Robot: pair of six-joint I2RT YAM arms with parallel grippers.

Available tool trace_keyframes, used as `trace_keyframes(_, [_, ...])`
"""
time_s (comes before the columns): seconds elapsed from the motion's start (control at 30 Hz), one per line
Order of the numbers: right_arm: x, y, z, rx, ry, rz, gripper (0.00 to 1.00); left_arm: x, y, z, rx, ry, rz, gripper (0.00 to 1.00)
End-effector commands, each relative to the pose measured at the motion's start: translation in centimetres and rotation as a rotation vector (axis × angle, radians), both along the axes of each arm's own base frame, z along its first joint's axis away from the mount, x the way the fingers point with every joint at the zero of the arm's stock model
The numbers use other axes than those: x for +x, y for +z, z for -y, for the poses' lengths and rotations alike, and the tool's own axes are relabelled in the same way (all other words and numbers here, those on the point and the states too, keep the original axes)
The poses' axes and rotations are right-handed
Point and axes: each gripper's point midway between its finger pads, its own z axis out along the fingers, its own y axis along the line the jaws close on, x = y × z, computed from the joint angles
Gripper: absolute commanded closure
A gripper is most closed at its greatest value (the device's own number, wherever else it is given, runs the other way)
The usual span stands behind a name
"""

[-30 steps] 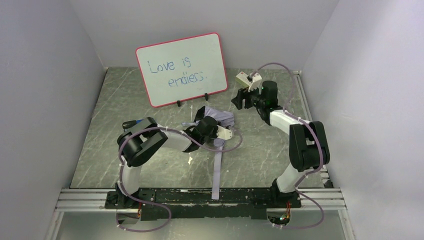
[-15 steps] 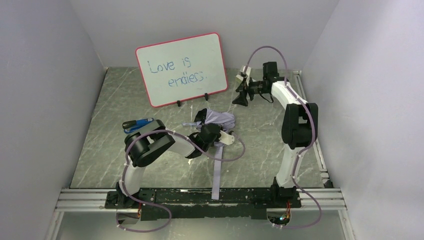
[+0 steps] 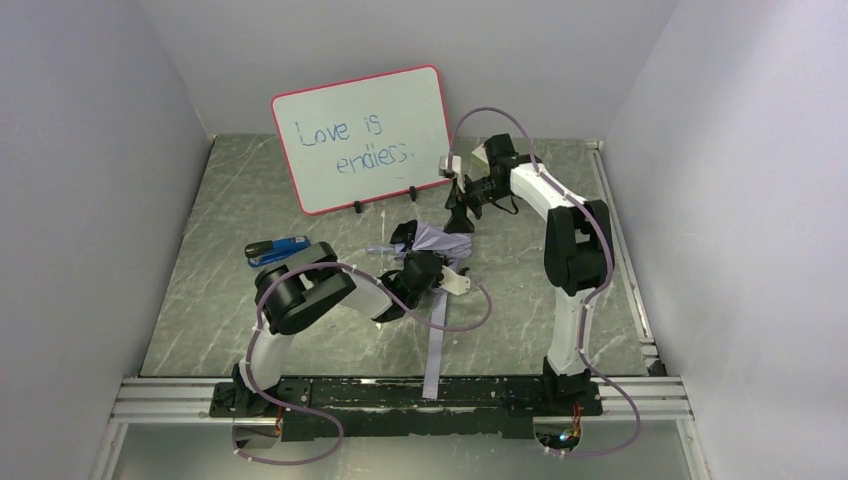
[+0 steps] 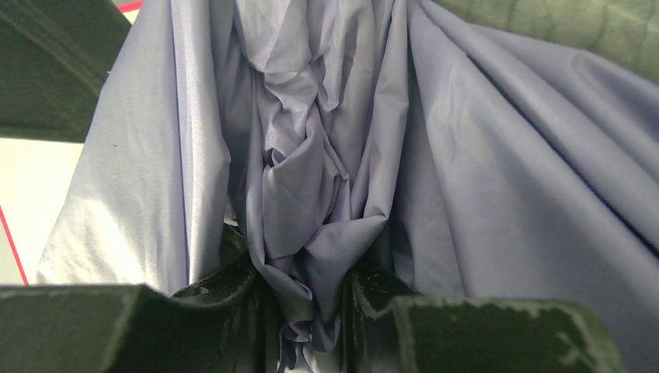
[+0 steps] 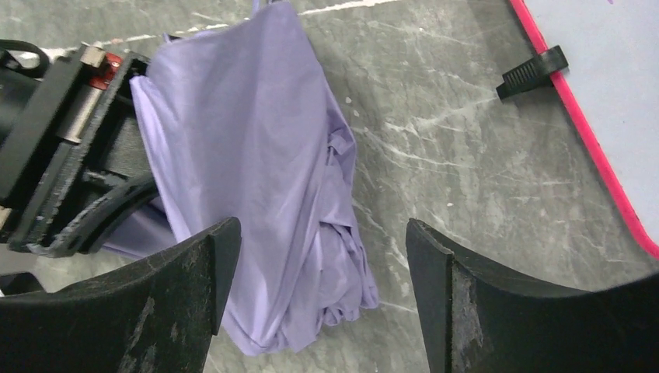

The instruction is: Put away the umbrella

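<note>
Lying crumpled in the middle of the desk [image 3: 520, 300], the umbrella [image 3: 440, 238] has one fold pinched by the left hand [image 4: 311, 299]. The left wrist view shows this best; in the top view the arm partly hides it. The right hand [image 5: 322, 233] hangs spread over the fabric. A whiteboard [image 3: 365, 140] stands just behind.

red-framed whiteboard [image 3: 364, 137], small blue object [image 3: 277, 247]
</note>
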Motion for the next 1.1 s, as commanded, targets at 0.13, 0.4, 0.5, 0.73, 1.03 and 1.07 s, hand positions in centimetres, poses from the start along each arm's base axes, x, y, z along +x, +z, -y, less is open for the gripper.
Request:
trace_keyframes(0.13, [-0.3, -2.9, 0.4, -0.118, 0.049, -0.036, 0.19, -3.8, -5.8, -0.1, 0.143, -0.127, -0.138, 0.95])
trace_keyframes(0.4, [-3.0, -6.1, 0.5, -0.192, 0.087, -0.127, 0.19, -3.9, -5.8, 0.0, 0.145, -0.131, -0.137, 0.95])
trace_keyframes(0.5, [-3.6, -7.4, 0.8, -0.230, 0.078, -0.142, 0.20, -3.9, -5.7, 0.0, 0.140, -0.127, -0.136, 0.95])
trace_keyframes(0.73, [-4.1, -10.3, 1.7, -0.340, 0.051, -0.176, 0.27, -3.6, -4.3, 0.3, 0.093, -0.109, -0.114, 0.95])
trace_keyframes(1.03, [-3.2, -12.3, 2.7, -0.407, -0.028, -0.149, 0.66, -3.3, 0.7, 1.6, -0.076, -0.101, -0.069, 0.52])
trace_keyframes(1.07, [-3.1, -12.3, 2.8, -0.409, -0.030, -0.145, 0.68, -3.4, 1.3, 1.8, -0.094, -0.103, -0.070, 0.44])
